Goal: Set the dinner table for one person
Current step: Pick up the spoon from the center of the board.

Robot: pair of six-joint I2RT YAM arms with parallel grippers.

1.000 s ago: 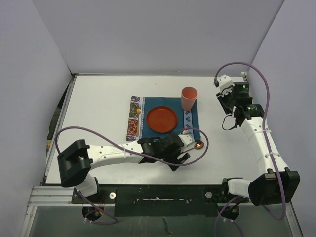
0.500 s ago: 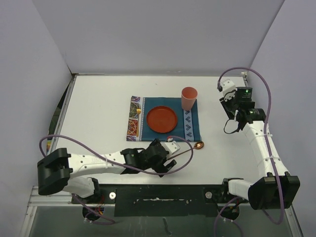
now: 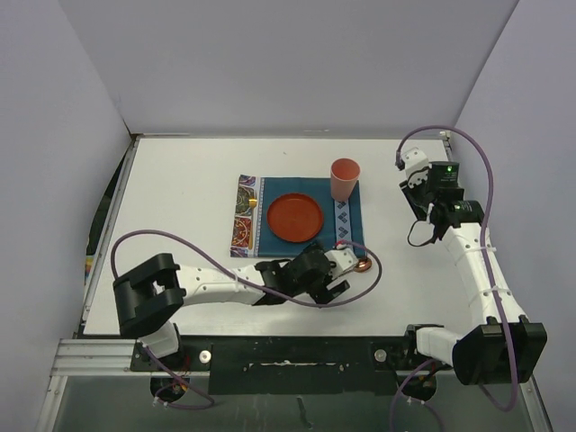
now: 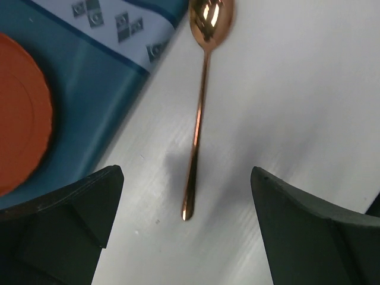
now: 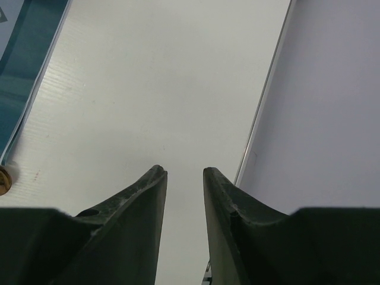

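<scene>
The white dinner table (image 3: 180,180) carries a teal placemat (image 3: 349,225) with an orange-red plate (image 3: 294,217) on it and a pink cup (image 3: 345,179) at its far right corner. A copper spoon (image 3: 363,265) lies on the table just off the placemat's near right corner. My left gripper (image 3: 339,274) is open and empty right at the spoon's handle. In the left wrist view the spoon (image 4: 202,89) lies between the wide-apart fingers of that gripper (image 4: 187,178), touching neither. My right gripper (image 3: 407,162) hovers far right, its jaws a narrow gap apart and empty (image 5: 181,175).
A purple cable (image 3: 180,241) loops over the table beside the left arm. The table's metal edge and the side wall (image 5: 332,89) are close to the right gripper. The placemat's patterned end (image 4: 119,29) lies left of the spoon.
My left gripper drew back to the left half a second ago and has come back right to the spoon. The spoon has stayed in place. The right arm shifted slightly.
</scene>
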